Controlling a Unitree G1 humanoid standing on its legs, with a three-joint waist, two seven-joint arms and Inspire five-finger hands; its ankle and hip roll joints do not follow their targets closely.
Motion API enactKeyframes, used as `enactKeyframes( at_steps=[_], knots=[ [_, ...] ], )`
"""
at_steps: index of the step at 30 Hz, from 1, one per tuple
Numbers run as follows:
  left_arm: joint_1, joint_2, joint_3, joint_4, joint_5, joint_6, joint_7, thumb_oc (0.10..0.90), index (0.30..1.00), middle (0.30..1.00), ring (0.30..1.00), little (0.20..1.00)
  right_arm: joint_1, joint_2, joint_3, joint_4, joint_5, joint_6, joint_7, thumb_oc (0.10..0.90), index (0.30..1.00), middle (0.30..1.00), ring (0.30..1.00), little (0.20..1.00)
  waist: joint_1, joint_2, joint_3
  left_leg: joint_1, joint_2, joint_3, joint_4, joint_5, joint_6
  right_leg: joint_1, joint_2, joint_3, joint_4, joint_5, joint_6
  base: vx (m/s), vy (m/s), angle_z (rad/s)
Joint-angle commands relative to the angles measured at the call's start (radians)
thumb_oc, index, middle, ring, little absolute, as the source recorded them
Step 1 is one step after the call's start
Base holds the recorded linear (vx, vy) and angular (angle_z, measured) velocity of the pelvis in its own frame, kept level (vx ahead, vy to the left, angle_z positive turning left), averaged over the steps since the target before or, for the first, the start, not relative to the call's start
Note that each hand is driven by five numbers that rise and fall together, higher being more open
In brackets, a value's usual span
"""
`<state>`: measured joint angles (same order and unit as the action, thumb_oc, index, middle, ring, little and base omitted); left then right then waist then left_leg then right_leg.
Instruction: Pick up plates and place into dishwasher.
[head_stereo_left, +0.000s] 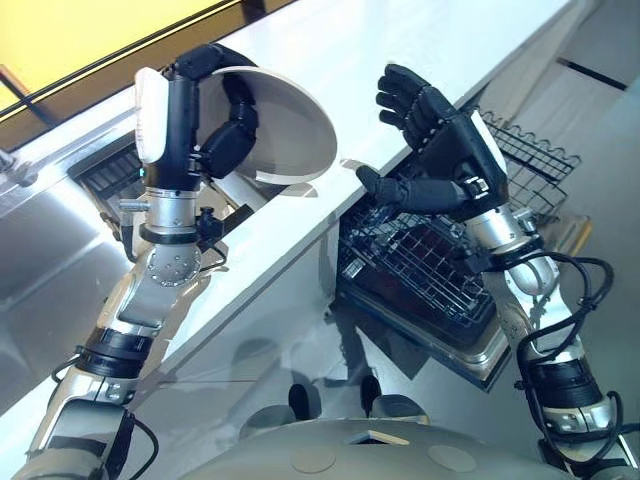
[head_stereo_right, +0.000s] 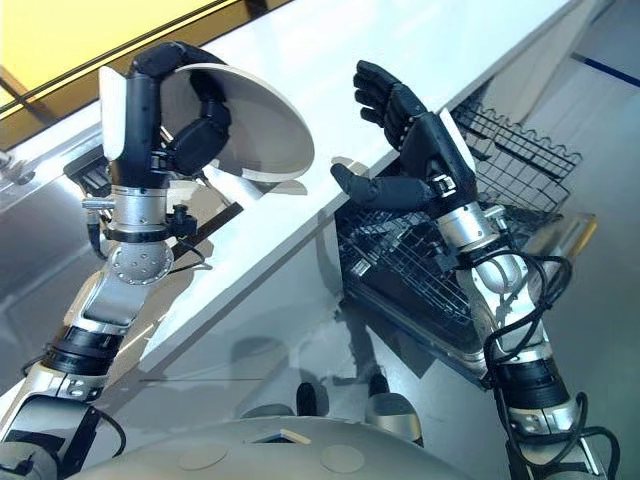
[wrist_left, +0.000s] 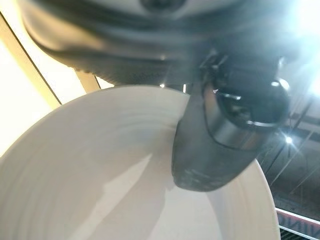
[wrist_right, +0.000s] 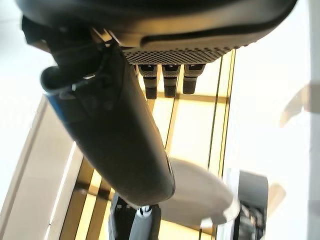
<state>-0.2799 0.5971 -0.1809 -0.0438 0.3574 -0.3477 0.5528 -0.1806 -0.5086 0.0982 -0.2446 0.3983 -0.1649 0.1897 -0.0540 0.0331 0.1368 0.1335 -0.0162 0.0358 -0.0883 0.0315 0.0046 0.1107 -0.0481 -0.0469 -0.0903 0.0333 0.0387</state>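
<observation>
My left hand (head_stereo_left: 215, 125) is raised above the white counter (head_stereo_left: 400, 60), its fingers and thumb curled round the rim of a white plate (head_stereo_left: 290, 135). The plate (head_stereo_right: 255, 125) is held tilted on edge, well clear of the counter top. In the left wrist view the thumb (wrist_left: 220, 150) presses on the plate (wrist_left: 100, 175). My right hand (head_stereo_left: 440, 150) hovers open to the right of the plate, fingers spread, thumb pointing toward it, not touching. It hangs over the dishwasher's black wire rack (head_stereo_left: 420, 265), pulled out below the counter edge.
A steel sink (head_stereo_left: 50, 250) lies left of my left arm, with a dark drainer (head_stereo_left: 105, 175) behind it. The rack's far end (head_stereo_left: 530, 150) sticks out past my right hand. Grey floor (head_stereo_left: 260, 360) lies below the counter.
</observation>
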Motion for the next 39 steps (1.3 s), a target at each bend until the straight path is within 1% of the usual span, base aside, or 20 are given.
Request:
enactKeyframes(
  at_steps=[1, 4, 7, 14, 15, 17, 22, 25, 27, 28, 30, 31, 33, 36, 39],
  knots=[
    [-0.196, 0.019, -0.020, 0.062, 0.031, -0.016, 0.111, 0.100, 0.300, 0.300, 0.300, 0.200, -0.166, 0.020, -0.041, -0.033, 0.075, -0.121, -0.058, 0.800, 0.900, 0.900, 0.900, 0.900, 0.000, -0.004, -0.096, -0.016, -0.054, -0.006, 0.023, -0.102, 0.030, -0.052, 0.088, -0.044, 0.179, -0.178, -0.001, 0.00, 0.000, 0.00],
    [-0.208, -0.001, -0.043, 0.093, 0.030, -0.009, 0.113, 0.100, 0.300, 0.300, 0.300, 0.200, -0.183, 0.051, -0.019, -0.031, 0.103, -0.107, -0.054, 0.800, 0.900, 0.900, 0.900, 0.900, 0.001, -0.003, -0.099, -0.013, -0.053, -0.006, 0.020, -0.101, 0.029, -0.049, 0.089, -0.043, 0.176, -0.176, 0.000, 0.00, 0.000, 0.00],
    [-0.212, -0.016, -0.064, 0.111, 0.033, -0.005, 0.103, 0.100, 0.300, 0.300, 0.300, 0.200, -0.192, 0.077, 0.006, -0.027, 0.142, -0.063, -0.032, 0.800, 0.900, 0.900, 0.900, 0.900, 0.003, -0.004, -0.101, -0.013, -0.053, -0.007, 0.021, -0.100, 0.028, -0.047, 0.090, -0.043, 0.173, -0.175, 0.000, 0.00, 0.000, 0.00],
    [-0.202, -0.043, -0.112, 0.130, 0.023, -0.024, 0.084, 0.100, 0.300, 0.300, 0.300, 0.200, -0.182, 0.111, 0.081, 0.012, 0.249, 0.076, 0.036, 0.800, 0.900, 0.900, 0.900, 0.900, 0.008, -0.010, -0.100, -0.004, -0.054, -0.012, 0.016, -0.102, 0.027, -0.033, 0.088, -0.048, 0.167, -0.183, 0.002, 0.02, -0.002, 0.01],
    [-0.202, -0.044, -0.114, 0.130, 0.024, -0.025, 0.084, 0.100, 0.300, 0.300, 0.300, 0.200, -0.182, 0.112, 0.083, 0.014, 0.248, 0.076, 0.038, 0.800, 0.900, 0.900, 0.900, 0.900, 0.008, -0.010, -0.100, -0.004, -0.054, -0.012, 0.016, -0.102, 0.027, -0.033, 0.088, -0.049, 0.167, -0.183, 0.002, 0.03, -0.011, 0.06],
    [-0.203, -0.052, -0.130, 0.132, 0.023, -0.032, 0.083, 0.100, 0.300, 0.300, 0.300, 0.200, -0.176, 0.121, 0.112, 0.032, 0.269, 0.108, 0.056, 0.800, 0.900, 0.900, 0.900, 0.900, 0.011, -0.012, -0.100, -0.005, -0.054, -0.013, 0.015, -0.100, 0.027, -0.031, 0.088, -0.052, 0.166, -0.182, 0.001, 0.04, -0.014, 0.06],
    [-0.216, -0.060, -0.160, 0.141, 0.023, -0.038, 0.090, 0.100, 0.300, 0.300, 0.300, 0.200, -0.176, 0.133, 0.154, 0.063, 0.251, 0.117, 0.056, 0.800, 0.900, 0.900, 0.900, 0.900, 0.014, -0.015, -0.099, -0.005, -0.055, -0.015, 0.015, -0.098, 0.027, -0.029, 0.088, -0.059, 0.165, -0.182, 0.001, 0.01, -0.006, 0.01],
    [-0.217, -0.063, -0.173, 0.127, 0.007, -0.039, 0.075, 0.100, 0.300, 0.300, 0.300, 0.200, -0.172, 0.133, 0.171, 0.074, 0.213, 0.129, 0.035, 0.800, 0.900, 0.900, 0.900, 0.900, 0.015, -0.014, -0.097, -0.005, -0.056, -0.017, 0.015, -0.097, 0.027, -0.028, 0.088, -0.061, 0.164, -0.182, 0.001, 0.00, 0.000, 0.00],
    [-0.207, -0.065, -0.174, 0.115, -0.010, -0.054, 0.065, 0.100, 0.300, 0.300, 0.300, 0.200, -0.166, 0.132, 0.177, 0.081, 0.193, 0.127, 0.019, 0.800, 0.900, 0.900, 0.900, 0.900, 0.017, -0.014, -0.095, -0.005, -0.057, -0.019, 0.016, -0.097, 0.027, -0.026, 0.088, -0.062, 0.162, -0.183, 0.001, 0.00, 0.000, 0.00],
    [-0.201, -0.069, -0.175, 0.109, -0.017, -0.061, 0.055, 0.100, 0.300, 0.300, 0.300, 0.200, -0.163, 0.132, 0.179, 0.085, 0.188, 0.123, 0.010, 0.405, 0.561, 0.561, 0.561, 0.505, 0.018, -0.013, -0.094, -0.005, -0.057, -0.020, 0.016, -0.097, 0.027, -0.026, 0.088, -0.062, 0.162, -0.183, 0.001, 0.00, 0.000, 0.00],
    [-0.183, -0.080, -0.174, 0.088, -0.043, -0.071, 0.015, 0.100, 0.300, 0.300, 0.300, 0.200, -0.155, 0.136, 0.176, 0.088, 0.179, 0.104, -0.007, 0.298, 0.469, 0.469, 0.469, 0.398, 0.020, -0.012, -0.091, -0.005, -0.056, -0.021, 0.017, -0.097, 0.028, -0.026, 0.087, -0.062, 0.165, -0.184, 0.002, 0.00, 0.000, 0.00],
    [-0.174, -0.086, -0.175, 0.078, -0.061, -0.069, -0.008, 0.100, 0.300, 0.300, 0.300, 0.200, -0.152, 0.139, 0.175, 0.086, 0.186, 0.101, -0.013, 0.100, 0.300, 0.300, 0.300, 0.200, 0.022, -0.012, -0.090, -0.005, -0.056, -0.022, 0.018, -0.097, 0.028, -0.027, 0.087, -0.062, 0.167, -0.185, 0.002, 0.00, 0.000, 0.00],
    [-0.154, -0.103, -0.181, 0.064, -0.107, -0.070, -0.067, 0.100, 0.300, 0.300, 0.300, 0.200, -0.145, 0.147, 0.172, 0.081, 0.187, 0.081, -0.034, 0.100, 0.300, 0.300, 0.300, 0.200, 0.024, -0.011, -0.087, -0.005, -0.057, -0.024, 0.021, -0.099, 0.030, -0.027, 0.087, -0.063, 0.169, -0.186, 0.003, 0.00, 0.000, 0.00],
    [-0.127, -0.125, -0.191, 0.050, -0.160, -0.049, -0.140, 0.100, 0.300, 0.300, 0.300, 0.200, -0.137, 0.157, 0.165, 0.070, 0.180, 0.055, -0.057, 0.100, 0.300, 0.300, 0.300, 0.200, 0.026, -0.011, -0.081, -0.005, -0.058, -0.026, 0.027, -0.103, 0.034, -0.026, 0.087, -0.063, 0.173, -0.188, 0.003, 0.00, 0.000, 0.00],
    [-0.103, -0.144, -0.204, 0.054, -0.235, -0.031, -0.222, 0.100, 0.300, 0.300, 0.300, 0.200, -0.133, 0.161, 0.156, 0.061, 0.177, 0.044, -0.075, 0.100, 0.300, 0.300, 0.300, 0.200, 0.028, -0.011, -0.077, -0.003, -0.060, -0.028, 0.030, -0.105, 0.037, -0.024, 0.088, -0.063, 0.175, -0.189, 0.003, 0.00, 0.000, 0.00]
  ],
)
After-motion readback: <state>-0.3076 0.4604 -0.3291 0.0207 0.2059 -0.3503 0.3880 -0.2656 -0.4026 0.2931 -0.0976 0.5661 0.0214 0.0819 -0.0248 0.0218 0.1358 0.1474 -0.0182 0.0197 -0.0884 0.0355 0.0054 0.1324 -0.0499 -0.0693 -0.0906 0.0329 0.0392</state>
